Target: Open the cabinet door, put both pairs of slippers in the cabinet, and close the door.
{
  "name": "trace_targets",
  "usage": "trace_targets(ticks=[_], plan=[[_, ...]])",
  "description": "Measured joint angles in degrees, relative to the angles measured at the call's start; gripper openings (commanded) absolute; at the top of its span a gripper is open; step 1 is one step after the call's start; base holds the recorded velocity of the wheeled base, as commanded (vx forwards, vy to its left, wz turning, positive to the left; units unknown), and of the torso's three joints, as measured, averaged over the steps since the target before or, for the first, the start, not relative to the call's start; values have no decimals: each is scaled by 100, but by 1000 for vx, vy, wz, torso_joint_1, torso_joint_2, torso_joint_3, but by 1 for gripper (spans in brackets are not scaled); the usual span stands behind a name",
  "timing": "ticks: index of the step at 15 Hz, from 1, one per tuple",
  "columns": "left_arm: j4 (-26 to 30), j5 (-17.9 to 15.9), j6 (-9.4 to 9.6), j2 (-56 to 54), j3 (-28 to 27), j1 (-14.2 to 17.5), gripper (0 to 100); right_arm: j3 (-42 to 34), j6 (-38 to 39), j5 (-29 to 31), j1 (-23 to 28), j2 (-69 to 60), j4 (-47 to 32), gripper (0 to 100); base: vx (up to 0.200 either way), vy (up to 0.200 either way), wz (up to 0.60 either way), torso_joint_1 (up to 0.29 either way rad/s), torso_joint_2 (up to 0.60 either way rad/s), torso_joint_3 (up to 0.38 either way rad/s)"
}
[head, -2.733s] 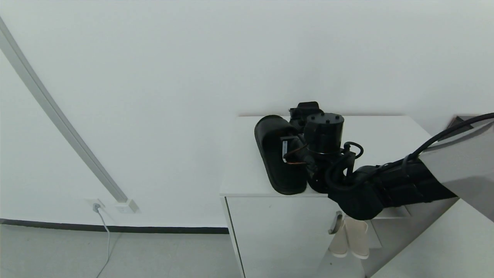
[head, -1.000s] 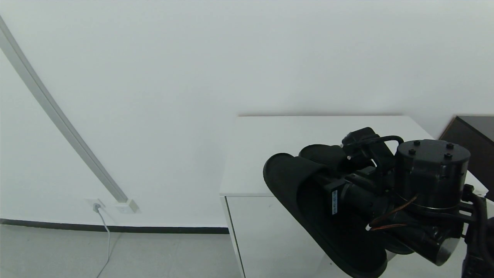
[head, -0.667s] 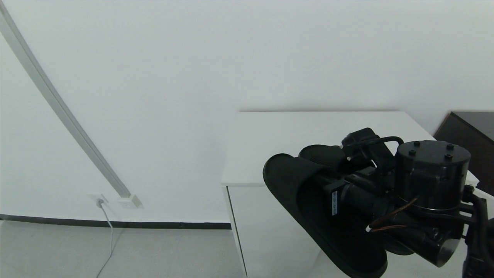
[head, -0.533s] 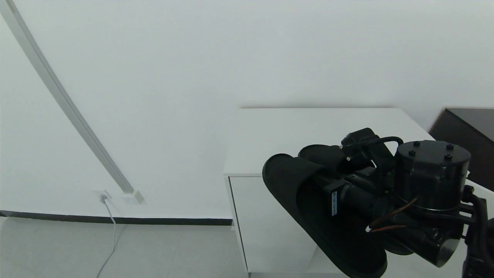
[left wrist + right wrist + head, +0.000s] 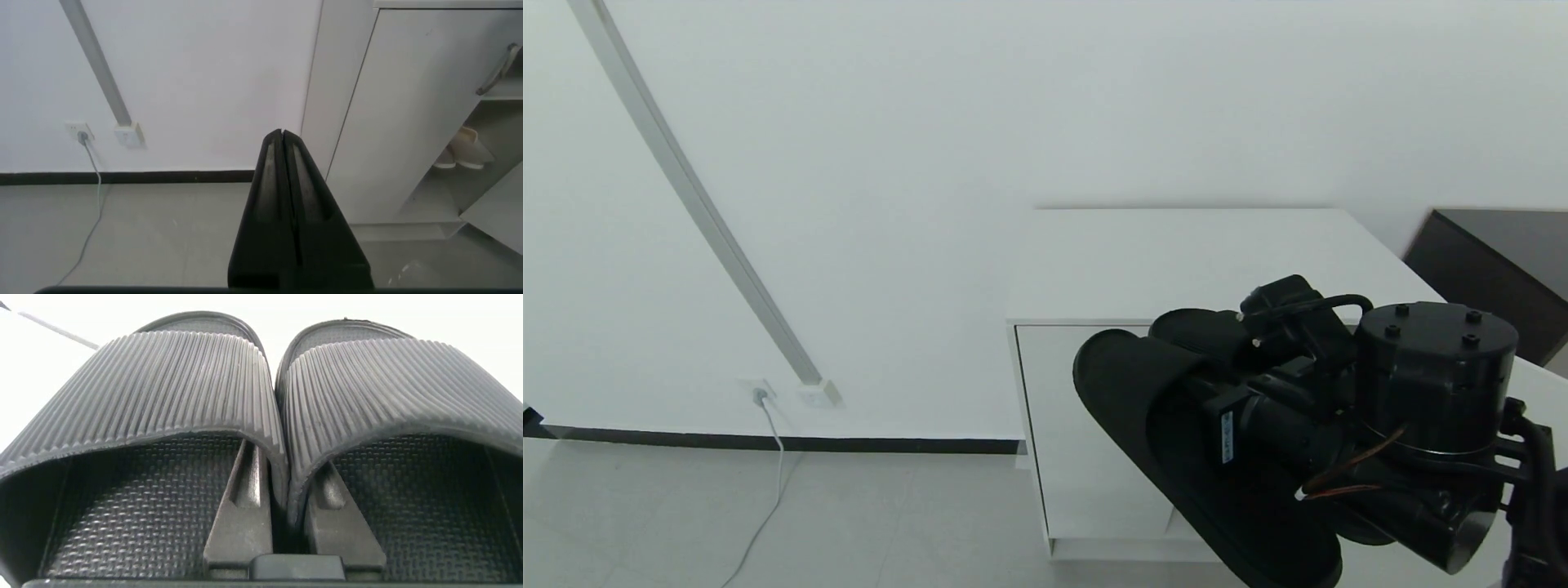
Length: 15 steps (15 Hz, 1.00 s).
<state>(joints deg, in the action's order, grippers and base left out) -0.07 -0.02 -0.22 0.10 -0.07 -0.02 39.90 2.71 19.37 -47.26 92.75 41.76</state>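
The right tool (image 5: 284, 469) holds the black slippers (image 5: 1176, 425) as a pair. One finger (image 5: 241, 514) lies inside each slipper, under the strap, and together they clamp the two adjoining inner walls between them. In the head view the pair hangs in the air in front of the white cabinet (image 5: 1176, 253), soles tilted and toes pointing away from the wrist.

The slippers are soft rubbery slides. Each has a broad arched strap ribbed with fine parallel grooves, a footbed stamped with a small diamond grid, and a smooth rounded sole edge.

The left tool (image 5: 282, 163) carries nothing, and its two flat dark fingers are pressed together along their length. It points at the wall near the cabinet's corner.

The cabinet is smooth and matt, with square edges and a slim metal bar handle (image 5: 498, 69) on the front panel. Beside that panel a pair of pale slippers (image 5: 462, 149) sits on a shelf in the uncovered compartment.
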Motion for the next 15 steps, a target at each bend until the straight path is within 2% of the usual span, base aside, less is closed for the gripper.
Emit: trace_targets(ticks=[11,15], plan=[[0,2,-10,0,2,2,0,-18,-77,13,2,50,5,0,0,0,0,0,0,0],[-2,2,-11,1,2,2,0,-21,-77,13,-2,52,5,0,0,-200,0,5,2,4]])
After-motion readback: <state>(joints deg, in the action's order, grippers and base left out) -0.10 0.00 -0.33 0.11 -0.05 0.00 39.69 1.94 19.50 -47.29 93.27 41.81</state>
